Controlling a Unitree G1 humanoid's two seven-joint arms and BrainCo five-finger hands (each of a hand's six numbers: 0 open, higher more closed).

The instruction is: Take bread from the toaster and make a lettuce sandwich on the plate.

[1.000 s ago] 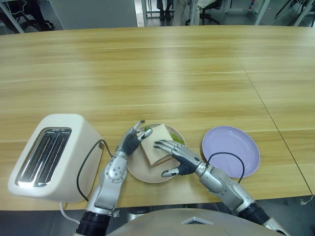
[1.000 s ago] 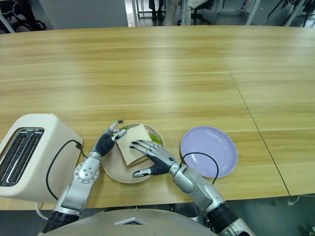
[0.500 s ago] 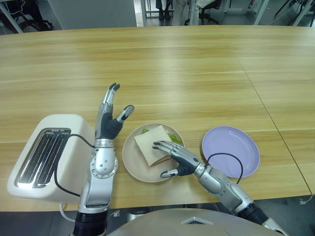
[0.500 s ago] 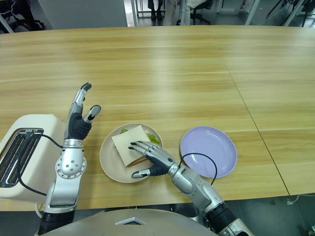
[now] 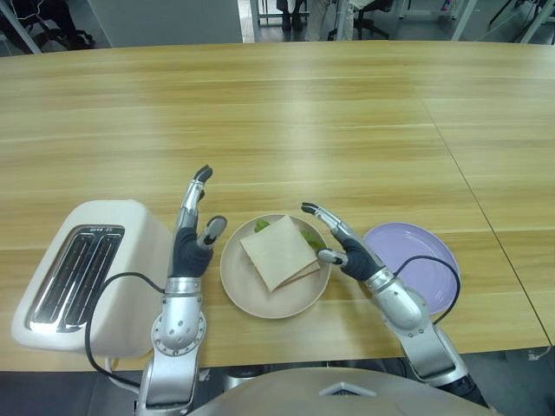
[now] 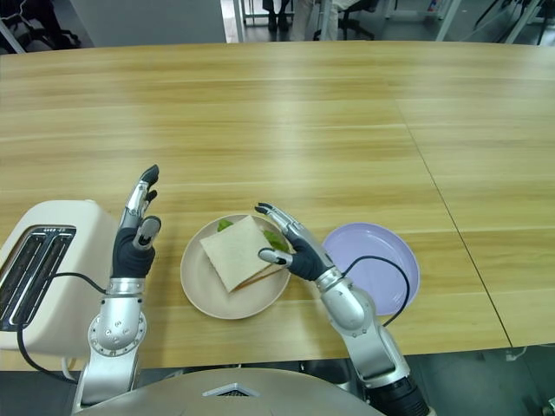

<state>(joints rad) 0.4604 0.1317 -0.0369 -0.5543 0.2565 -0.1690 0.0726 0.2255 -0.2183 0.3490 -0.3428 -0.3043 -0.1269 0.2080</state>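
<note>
Beige plate (image 5: 260,305), sandwich (image 5: 276,253) | left hand (image 5: 192,249) upright, splayed | right hand (image 5: 349,253) splayed beside

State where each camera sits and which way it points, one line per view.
Left eye view: on the robot's head, looking forward and down at the light wooden table; the left hand and right hand show with their forearms.
Right eye view: beside it on the head, facing the same way; both hands and forearms show too.
Shared: the cream toaster, the round beige plate bearing the bread-and-lettuce sandwich, the lilac plate, both hands.
</note>
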